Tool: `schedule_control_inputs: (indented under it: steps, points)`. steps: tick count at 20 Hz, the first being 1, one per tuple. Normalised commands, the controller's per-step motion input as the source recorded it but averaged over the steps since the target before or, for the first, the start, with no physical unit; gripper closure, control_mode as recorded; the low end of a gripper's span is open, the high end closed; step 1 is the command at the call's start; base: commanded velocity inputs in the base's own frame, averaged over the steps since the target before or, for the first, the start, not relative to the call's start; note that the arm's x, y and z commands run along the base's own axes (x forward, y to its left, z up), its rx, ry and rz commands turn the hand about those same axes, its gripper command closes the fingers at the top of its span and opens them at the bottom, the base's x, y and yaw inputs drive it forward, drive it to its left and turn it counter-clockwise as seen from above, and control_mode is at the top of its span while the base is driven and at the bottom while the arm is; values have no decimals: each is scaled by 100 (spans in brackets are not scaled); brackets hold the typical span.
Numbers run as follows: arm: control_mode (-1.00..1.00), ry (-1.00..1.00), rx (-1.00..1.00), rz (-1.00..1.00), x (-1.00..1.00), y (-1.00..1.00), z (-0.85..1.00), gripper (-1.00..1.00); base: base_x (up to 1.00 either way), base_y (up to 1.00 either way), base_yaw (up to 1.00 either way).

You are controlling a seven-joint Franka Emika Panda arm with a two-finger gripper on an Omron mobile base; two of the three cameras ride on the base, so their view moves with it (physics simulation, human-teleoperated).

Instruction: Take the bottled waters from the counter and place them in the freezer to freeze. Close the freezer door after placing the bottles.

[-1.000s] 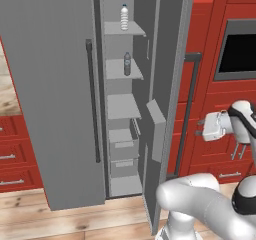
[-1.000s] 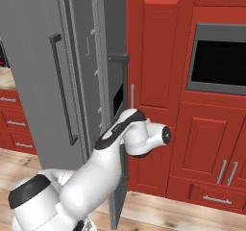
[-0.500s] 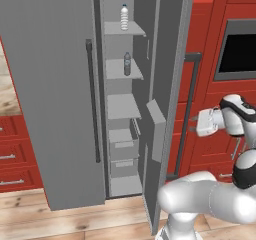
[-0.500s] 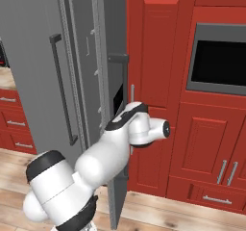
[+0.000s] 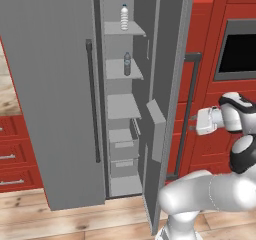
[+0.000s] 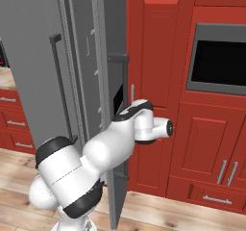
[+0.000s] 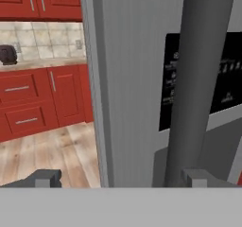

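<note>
The grey freezer [image 5: 50, 84] stands with one compartment open, and two bottled waters are upright on its pale shelves: one on the top shelf [image 5: 124, 17], one a shelf lower [image 5: 127, 64]. The open door [image 5: 167, 84] swings toward me and carries a black dispenser panel [image 7: 198, 74] and a dark vertical bar handle [image 5: 187, 109] [image 7: 198, 79]. My gripper [image 5: 192, 125] [image 7: 122, 178] is open at that handle's outer side. The bar stands between the fingertips, close to the right one [image 7: 196, 176]. A strip of the marbled counter [image 7: 47, 63] lies far off to the left.
Left of the opening, a plain grey door with a long dark handle [image 5: 91, 101] is shut. Red tall cabinets with a built-in oven [image 5: 240, 51] [image 6: 216, 57] stand close behind the open door. Red drawers [image 5: 10, 159] and a dark toaster [image 7: 8, 54] are on the left, with wood floor below.
The hand has edged left toward the bar handle and the elbow has swung round. The open door and both bottles have stayed put, and the jaws stay open.
</note>
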Motion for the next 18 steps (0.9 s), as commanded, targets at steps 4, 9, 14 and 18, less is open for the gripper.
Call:
schedule_control_inputs:
  steps: [4,9,14,18]
  points:
    - [-100,-4,0,0,16,-2,-10,-100,0,0,0]
    - [-100,-4,0,0,23,0,-11,-100,0,0,0]
    - [-100,-1,0,0,28,0,-14,-100,0,0,0]
    - [-100,-5,0,2,16,2,-10,-100,0,0,0]
